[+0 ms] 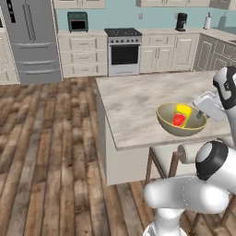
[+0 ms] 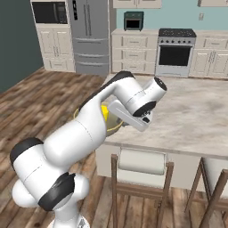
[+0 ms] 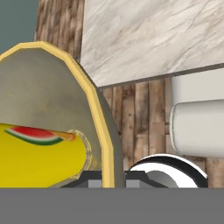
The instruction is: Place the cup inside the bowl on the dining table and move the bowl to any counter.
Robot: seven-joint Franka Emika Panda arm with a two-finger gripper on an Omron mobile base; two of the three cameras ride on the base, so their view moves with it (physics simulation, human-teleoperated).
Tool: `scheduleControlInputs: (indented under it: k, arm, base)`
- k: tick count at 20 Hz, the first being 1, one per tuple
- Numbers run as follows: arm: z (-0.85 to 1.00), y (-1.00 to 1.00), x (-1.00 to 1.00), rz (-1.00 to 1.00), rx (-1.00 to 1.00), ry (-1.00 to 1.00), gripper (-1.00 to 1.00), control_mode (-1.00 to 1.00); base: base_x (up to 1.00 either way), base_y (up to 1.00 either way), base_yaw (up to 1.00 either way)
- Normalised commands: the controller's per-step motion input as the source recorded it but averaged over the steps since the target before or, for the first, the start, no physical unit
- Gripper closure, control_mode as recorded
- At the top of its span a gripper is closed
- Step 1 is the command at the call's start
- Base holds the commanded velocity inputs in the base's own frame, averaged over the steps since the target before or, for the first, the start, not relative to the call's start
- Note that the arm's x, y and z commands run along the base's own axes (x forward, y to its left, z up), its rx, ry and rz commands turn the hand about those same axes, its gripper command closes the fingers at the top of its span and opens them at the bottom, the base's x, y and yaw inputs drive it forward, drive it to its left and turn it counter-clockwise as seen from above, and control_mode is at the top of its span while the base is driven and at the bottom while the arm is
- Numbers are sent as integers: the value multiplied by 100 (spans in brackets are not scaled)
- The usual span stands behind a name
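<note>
The cup [image 1: 181, 115] lies tipped on its side inside the bowl [image 1: 169, 125], its yellow body and red patch showing against the bowl's paler inside, in the right middle of the left base view. In the hand view the cup [image 3: 41, 155] fills the lower left, and there the red patch reads as a watermelon slice with a green rind. The bowl [image 3: 57, 92] curves up around it, its yellowish rim running from the upper left down to the bottom centre of that frame.

The bowl is held in the air by the gripper, clear of the dining table [image 1: 133, 99], near the table's front edge, which runs across the lower middle of the left base view. In the right base view the arm covers most of the bowl [image 2: 115, 127]; a sliver of it and a spot of the yellow cup [image 2: 105, 112] peep out at the table's near left corner.

The tool [image 1: 201, 114] reaches in from the right of the left base view, down at the bowl's right-hand rim. In the hand view the rim passes right between its two dark fingertips [image 3: 89, 179] at the bottom edge, one inside the bowl and one outside. They are pressed against the rim.

A pale cushioned stool [image 2: 141, 161] is tucked under the table's front edge. Far back, along the teal wall, the counter [image 1: 168, 33] runs beside a stove [image 1: 123, 51].
</note>
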Motion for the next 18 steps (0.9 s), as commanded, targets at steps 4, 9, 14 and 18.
scheduleControlInputs:
  k: [4, 9, 14, 18]
  arm:
    - [0, 0, 0, 0, 0, 0, 100, 100]
    - [0, 0, 0, 0, 0, 0, 100, 100]
    - [0, 0, 0, 0, 0, 0, 100, 100]
    - [0, 0, 0, 0, 0, 0, 100, 100]
  base:
    - [-9, 61, 0]
    - [-9, 61, 0]
    - [-4, 57, 0]
    - [-3, 52, 0]
